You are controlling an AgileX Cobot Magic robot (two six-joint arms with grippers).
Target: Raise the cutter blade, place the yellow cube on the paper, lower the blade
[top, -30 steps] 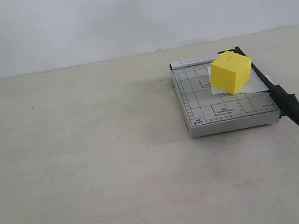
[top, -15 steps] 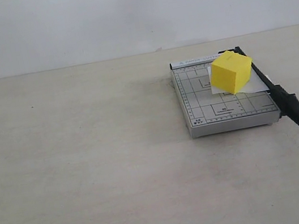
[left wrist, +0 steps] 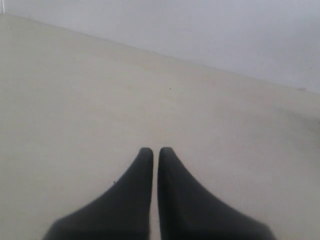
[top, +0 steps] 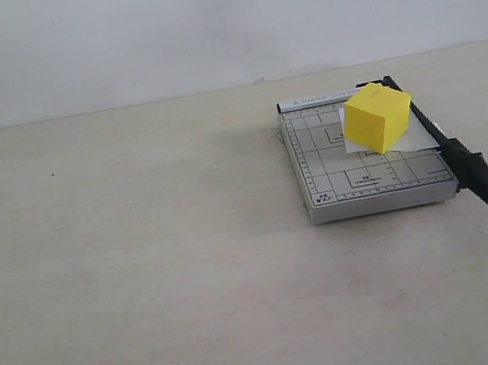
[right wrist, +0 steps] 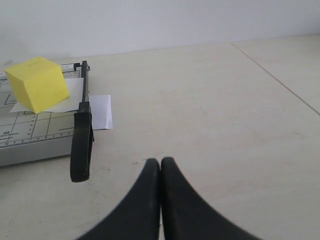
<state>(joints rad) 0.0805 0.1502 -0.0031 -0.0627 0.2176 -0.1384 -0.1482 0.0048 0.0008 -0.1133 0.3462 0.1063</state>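
Note:
The yellow cube (top: 376, 117) (right wrist: 37, 83) rests on the white paper (top: 416, 138) (right wrist: 95, 110), which lies on the grey gridded cutter board (top: 370, 182) (right wrist: 30, 132). The cutter blade (top: 471, 168) (right wrist: 82, 145) lies down flat along the board's right edge, its thick black handle sticking out past the front. Neither arm shows in the exterior view. My right gripper (right wrist: 160, 161) is shut and empty over bare table, a short way from the handle end. Over bare table too, my left gripper (left wrist: 152, 150) is shut with nothing in it; none of the task's things show in its view.
A pale wall stands behind the beige table (top: 144, 255). A seam in the table surface (right wrist: 280, 80) runs past the right gripper, on the side away from the cutter.

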